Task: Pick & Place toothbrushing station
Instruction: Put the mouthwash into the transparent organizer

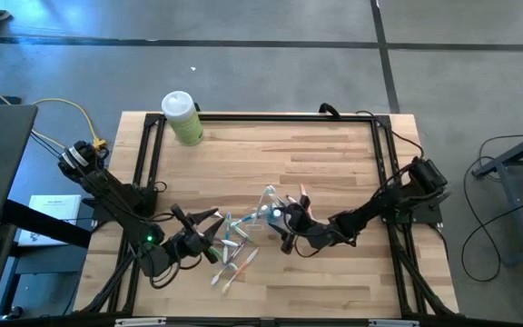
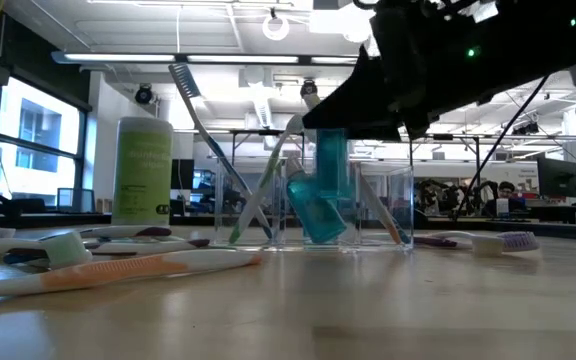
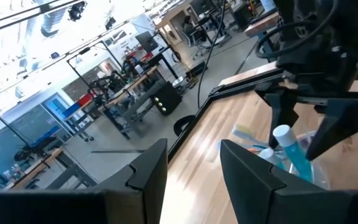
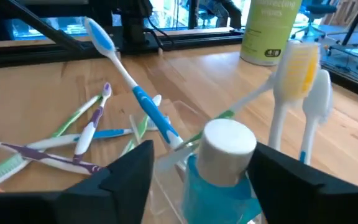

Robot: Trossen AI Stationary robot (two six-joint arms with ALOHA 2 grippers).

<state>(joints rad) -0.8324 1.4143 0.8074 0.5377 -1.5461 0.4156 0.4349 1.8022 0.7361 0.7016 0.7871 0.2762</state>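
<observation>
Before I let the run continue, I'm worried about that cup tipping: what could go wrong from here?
1. The right end effector stands open around the teal tube in the clear cup; pulling away could snag the tube.
2. Toothbrushes lean out of the cup; a bump may tip it.
3. Loose toothbrushes lie near the left end effector and could get swept aside.

High view: overhead, straight down on the whole table (image 1: 334, 154). Low view: tabletop level, facing the room, close to the clear cup (image 2: 313, 205). Right wrist view: very near the cup (image 4: 185, 158), green bottle (image 4: 269, 28) at 1 o'clock. Left wrist view: farther off, sharing the cup's teal tube (image 3: 291, 152).
</observation>
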